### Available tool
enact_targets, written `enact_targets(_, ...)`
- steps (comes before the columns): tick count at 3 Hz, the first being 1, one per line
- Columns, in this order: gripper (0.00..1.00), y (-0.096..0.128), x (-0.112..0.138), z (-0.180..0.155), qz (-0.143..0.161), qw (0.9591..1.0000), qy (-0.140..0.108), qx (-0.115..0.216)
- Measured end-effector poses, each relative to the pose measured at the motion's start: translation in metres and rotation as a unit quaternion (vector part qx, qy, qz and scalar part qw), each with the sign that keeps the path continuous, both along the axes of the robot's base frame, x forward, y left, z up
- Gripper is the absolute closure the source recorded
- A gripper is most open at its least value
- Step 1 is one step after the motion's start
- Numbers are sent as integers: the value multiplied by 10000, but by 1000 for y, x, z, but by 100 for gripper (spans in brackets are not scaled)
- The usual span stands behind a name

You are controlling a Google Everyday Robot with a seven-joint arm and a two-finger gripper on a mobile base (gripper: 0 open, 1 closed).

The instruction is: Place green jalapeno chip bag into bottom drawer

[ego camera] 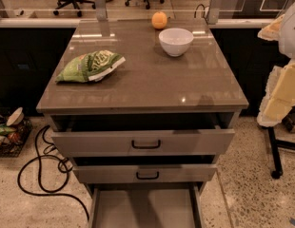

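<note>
One green jalapeno chip bag [90, 66] atop cabinet [152, 82] | bottom drawer [145, 208] open | claw [273, 30] right

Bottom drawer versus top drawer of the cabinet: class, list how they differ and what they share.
The grey-beige bottom drawer is pulled far out, its pale floor showing; the black-handled top drawer is only slightly open, its inside dark. The bottom drawer's front is out of frame; the top drawer's shows fully. Both are open. Gripper partly in view at right.
</note>
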State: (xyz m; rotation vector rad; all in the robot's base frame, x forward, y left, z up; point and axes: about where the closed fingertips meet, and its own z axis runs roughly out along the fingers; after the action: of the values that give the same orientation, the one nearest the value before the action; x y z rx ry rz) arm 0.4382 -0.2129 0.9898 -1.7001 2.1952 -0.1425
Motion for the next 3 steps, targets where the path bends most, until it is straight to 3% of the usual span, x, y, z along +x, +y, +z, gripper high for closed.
enact_targets(1, 0, 0, 1, 1, -4, 10000, -18, 13)
enact_targets(2, 0, 18, 28, -8, -29, 9984, -184, 538)
enact_targets(3, 0, 70, 78, -19, 84, 9859, -456, 1609)
